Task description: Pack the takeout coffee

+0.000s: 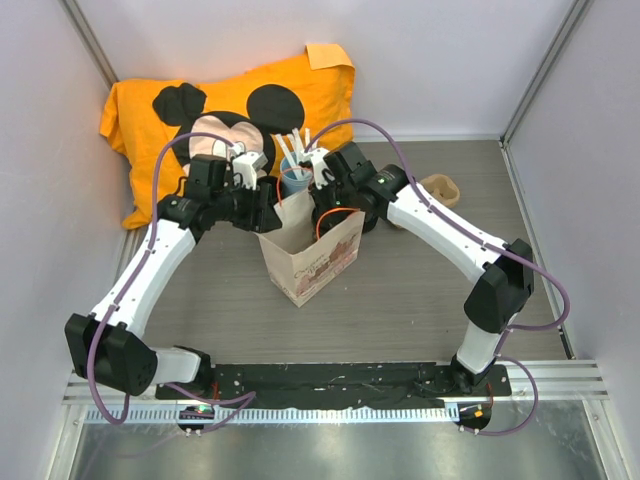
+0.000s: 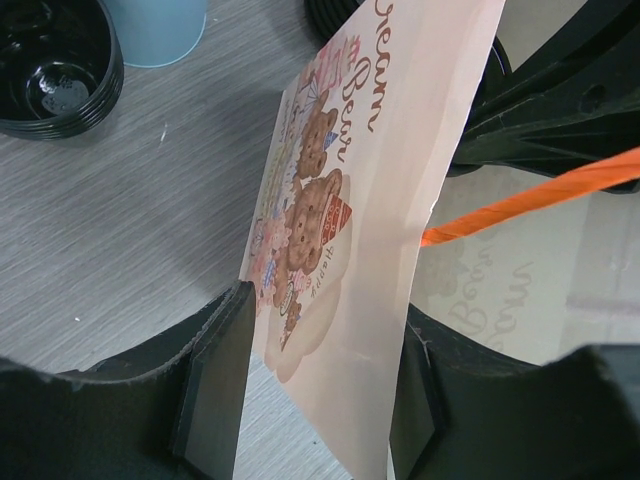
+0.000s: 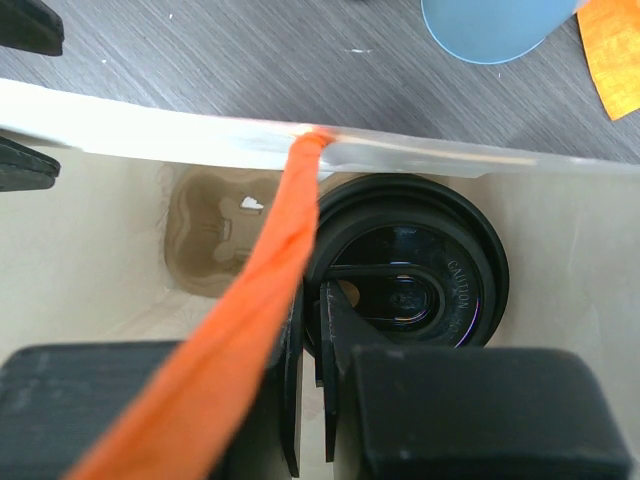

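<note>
Inside paper bag (image 3: 120, 125), right gripper (image 3: 312, 310) narrowly pinches takeout coffee (image 3: 420, 270) by lid rim, cup upright beneath (left gripper (image 2: 325, 340) straddles bag wall, grip unclear).

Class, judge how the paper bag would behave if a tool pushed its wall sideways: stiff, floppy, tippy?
Probably floppy: the paper bag is thin enough that its print shows through the wall. Likely light and tall on a narrow base, so a push may slide or tip it. The takeout coffee inside might steady it.
</note>
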`<action>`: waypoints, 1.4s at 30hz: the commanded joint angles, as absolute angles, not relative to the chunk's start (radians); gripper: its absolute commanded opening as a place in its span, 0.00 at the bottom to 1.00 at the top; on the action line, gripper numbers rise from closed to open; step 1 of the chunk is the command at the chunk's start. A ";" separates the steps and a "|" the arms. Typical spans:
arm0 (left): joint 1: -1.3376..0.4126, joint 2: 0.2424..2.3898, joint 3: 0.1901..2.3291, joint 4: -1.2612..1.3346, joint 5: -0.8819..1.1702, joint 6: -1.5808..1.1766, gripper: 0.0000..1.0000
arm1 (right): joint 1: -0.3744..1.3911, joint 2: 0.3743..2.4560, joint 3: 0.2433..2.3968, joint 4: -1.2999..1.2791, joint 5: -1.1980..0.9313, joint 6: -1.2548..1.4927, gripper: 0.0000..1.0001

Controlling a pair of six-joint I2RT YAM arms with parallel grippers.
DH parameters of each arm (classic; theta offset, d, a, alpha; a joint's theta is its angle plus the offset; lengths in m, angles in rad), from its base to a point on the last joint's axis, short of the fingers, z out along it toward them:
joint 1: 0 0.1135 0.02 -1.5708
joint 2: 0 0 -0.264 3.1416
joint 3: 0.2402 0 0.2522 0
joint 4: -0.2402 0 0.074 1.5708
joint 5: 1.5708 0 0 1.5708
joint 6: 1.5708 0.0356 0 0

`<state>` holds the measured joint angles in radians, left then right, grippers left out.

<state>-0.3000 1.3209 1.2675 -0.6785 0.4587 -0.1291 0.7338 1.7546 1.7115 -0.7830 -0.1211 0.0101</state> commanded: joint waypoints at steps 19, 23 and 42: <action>-0.304 1.281 1.267 -0.643 0.419 -0.127 0.53 | 0.735 1.815 1.743 -0.805 -0.104 0.008 0.01; -0.304 1.276 1.270 -0.643 0.422 -0.124 0.53 | 0.736 1.825 1.747 -0.816 -0.098 0.006 0.01; -0.304 1.269 1.269 -0.643 0.434 -0.121 0.52 | 0.753 1.847 1.755 -0.831 -0.075 -0.020 0.01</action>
<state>-0.3000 1.3018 1.2510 -0.6640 0.4278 -0.1410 0.7429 1.8400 1.7161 -0.8291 -0.0940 -0.0021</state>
